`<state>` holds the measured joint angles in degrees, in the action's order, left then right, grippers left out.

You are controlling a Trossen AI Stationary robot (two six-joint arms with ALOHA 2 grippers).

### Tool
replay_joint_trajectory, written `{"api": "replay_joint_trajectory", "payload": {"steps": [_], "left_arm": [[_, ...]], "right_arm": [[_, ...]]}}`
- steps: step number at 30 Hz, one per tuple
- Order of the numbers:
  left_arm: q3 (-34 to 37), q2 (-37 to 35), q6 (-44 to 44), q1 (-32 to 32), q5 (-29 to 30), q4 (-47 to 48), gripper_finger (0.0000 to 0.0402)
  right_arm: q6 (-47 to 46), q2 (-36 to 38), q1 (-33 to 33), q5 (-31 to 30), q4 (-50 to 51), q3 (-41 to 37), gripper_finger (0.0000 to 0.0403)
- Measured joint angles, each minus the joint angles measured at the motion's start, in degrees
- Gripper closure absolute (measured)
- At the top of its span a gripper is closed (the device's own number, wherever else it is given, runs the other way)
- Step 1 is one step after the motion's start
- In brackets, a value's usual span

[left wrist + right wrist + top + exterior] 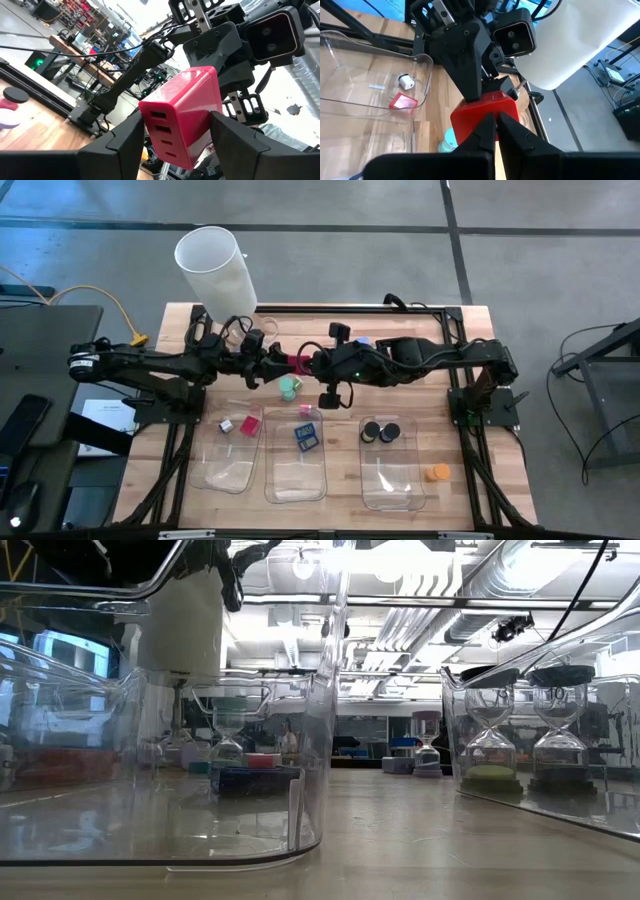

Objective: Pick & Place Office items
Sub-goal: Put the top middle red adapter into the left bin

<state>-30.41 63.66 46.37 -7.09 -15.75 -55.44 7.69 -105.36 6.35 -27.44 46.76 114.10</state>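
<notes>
Two grippers meet at the centre of the high view over one red block [182, 117]: the left gripper [175, 132] clamps its flat sides half-open, while the right gripper [496, 125], fingers shut, touches its top. It looks rigid, light, glossy, perhaps slippery. Below lies a wooden table [450, 440] with clear trays [295, 460]; a workshop shows beyond

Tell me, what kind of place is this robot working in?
Probably a robotics lab or workshop: a wooden workbench on a bare concrete floor, exposed ceiling ducts overhead, and more cluttered benches with gear behind.
</notes>
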Motion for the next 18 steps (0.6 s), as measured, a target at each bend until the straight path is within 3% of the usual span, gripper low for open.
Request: {"api": "replay_joint_trajectory", "payload": {"steps": [9,18], "left_arm": [[0.0,-0.1,0.0,-0.1,0.9,0.0,0.0262],[0.0,-0.1,0.0,-0.4,0.9,-0.1,0.0274]], "right_arm": [[-0.6,0.1,0.0,0.0,1.3,0.0,0.0367],[-0.5,0.1,0.0,-1.3,2.1,0.0,0.0317]]}}
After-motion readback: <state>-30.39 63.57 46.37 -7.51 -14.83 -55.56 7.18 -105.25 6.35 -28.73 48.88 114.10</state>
